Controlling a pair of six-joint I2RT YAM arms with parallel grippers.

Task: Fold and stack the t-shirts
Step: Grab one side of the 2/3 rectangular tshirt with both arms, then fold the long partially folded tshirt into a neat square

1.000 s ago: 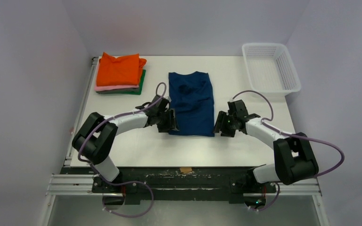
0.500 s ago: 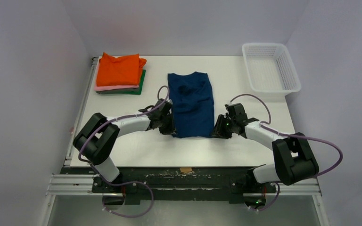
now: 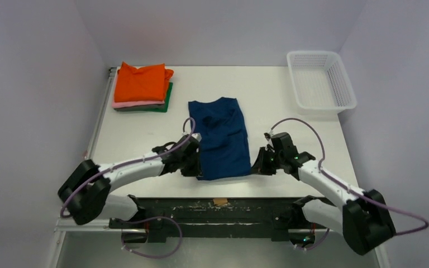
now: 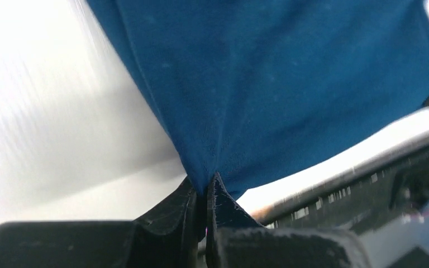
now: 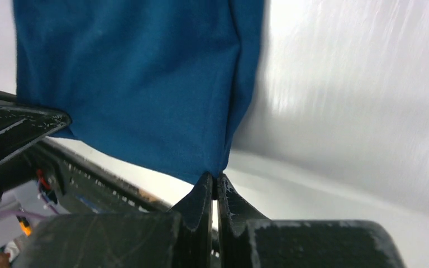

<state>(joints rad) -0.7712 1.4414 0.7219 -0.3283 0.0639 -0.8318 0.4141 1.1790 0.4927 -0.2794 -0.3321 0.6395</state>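
Note:
The navy blue t-shirt (image 3: pixel 220 137) lies lengthwise in the middle of the table, its near end close to the front edge. My left gripper (image 3: pixel 197 166) is shut on the shirt's near left corner (image 4: pixel 209 167). My right gripper (image 3: pixel 256 163) is shut on the near right corner (image 5: pixel 215 167). In both wrist views the blue cloth stretches up and away from the pinched jaws, and the left wrist view is blurred. Folded t-shirts sit stacked at the far left: orange (image 3: pixel 142 81) on top, pink (image 3: pixel 124 104) under it, dark green (image 3: pixel 167 100) at the bottom.
A white mesh basket (image 3: pixel 320 81) stands at the far right corner. The table's front edge with its metal rail (image 3: pixel 218 201) runs just below both grippers. Bare white tabletop (image 3: pixel 290 123) lies between shirt and basket.
Both grippers went from open beside the shirt to shut on its near corners. Both arms then drew toward the front edge, dragging the navy shirt nearer and slightly left.

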